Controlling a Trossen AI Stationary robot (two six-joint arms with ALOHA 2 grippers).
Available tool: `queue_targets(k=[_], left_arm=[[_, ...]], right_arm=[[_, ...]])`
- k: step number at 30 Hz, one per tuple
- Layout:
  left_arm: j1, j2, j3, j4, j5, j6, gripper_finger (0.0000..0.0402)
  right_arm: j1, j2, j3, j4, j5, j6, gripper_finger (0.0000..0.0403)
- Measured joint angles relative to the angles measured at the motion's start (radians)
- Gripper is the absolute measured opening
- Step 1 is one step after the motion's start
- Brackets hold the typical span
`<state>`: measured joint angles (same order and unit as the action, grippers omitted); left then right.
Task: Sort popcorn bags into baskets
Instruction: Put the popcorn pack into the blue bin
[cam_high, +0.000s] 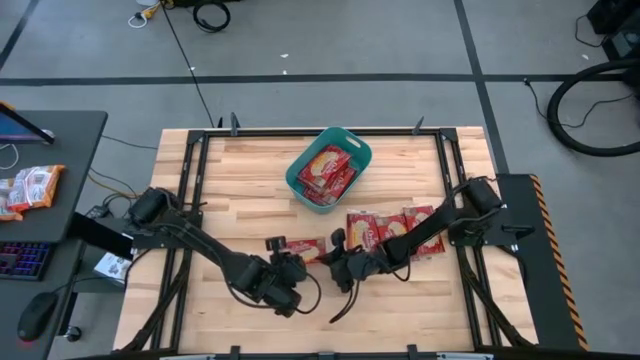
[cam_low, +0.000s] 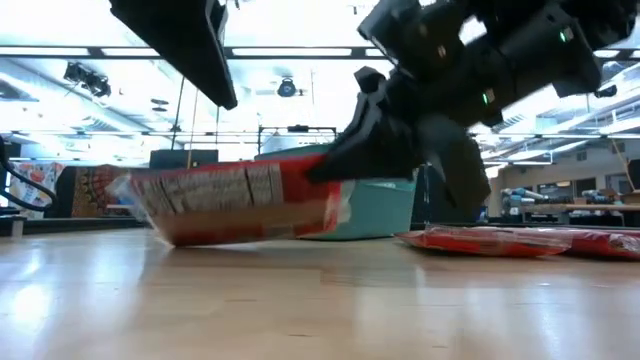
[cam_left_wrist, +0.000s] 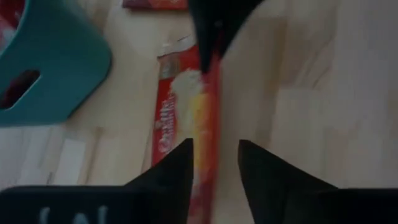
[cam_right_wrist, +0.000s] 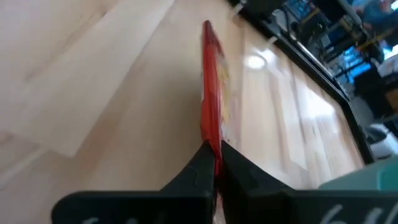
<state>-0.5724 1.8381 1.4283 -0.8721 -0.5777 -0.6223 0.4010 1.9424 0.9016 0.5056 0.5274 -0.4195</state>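
Here the left end effector (cam_high: 298, 262) sits at the near middle of the table (cam_high: 230, 190), its fingers (cam_left_wrist: 177, 163) spread apart above a popcorn bag (cam_high: 304, 247) without gripping it. That bag stands on edge, tilted, with one end low over the wood. At its right end, the right end effector (cam_high: 338, 262) has its fingers pressed together on the packet's thin edge, pinching it. This looks like a handover between the arms, with the right one now carrying the load. To do it well, the left arm should probably move in on the packet and close on it as the right one lets go. The left arm should then lift before swinging, since the bag may droop. The teal basket (cam_high: 358, 150), already holding packets, waits at the far middle. More bags (cam_high: 385, 226) lie flat to the right, near the right arm.
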Motion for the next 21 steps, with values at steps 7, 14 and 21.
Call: queue_targets(k=[7,14,21], left_arm=[[0.016,0.03,-0.001,0.005,0.001,0.001,0.0184],[0.042,0.033,-0.001,-0.022,0.017,-0.001,0.0187],[0.055,0.039,-0.001,-0.045,0.075,0.005,0.01]], right_arm=[[-0.02,-0.103,0.0,-0.058,-0.051,0.21,0.0008],[-0.044,-0.179,0.0,-0.097,-0.175,0.363,0.0008],[-0.052,-0.228,0.0,-0.115,-0.202,0.418,0.0008]])
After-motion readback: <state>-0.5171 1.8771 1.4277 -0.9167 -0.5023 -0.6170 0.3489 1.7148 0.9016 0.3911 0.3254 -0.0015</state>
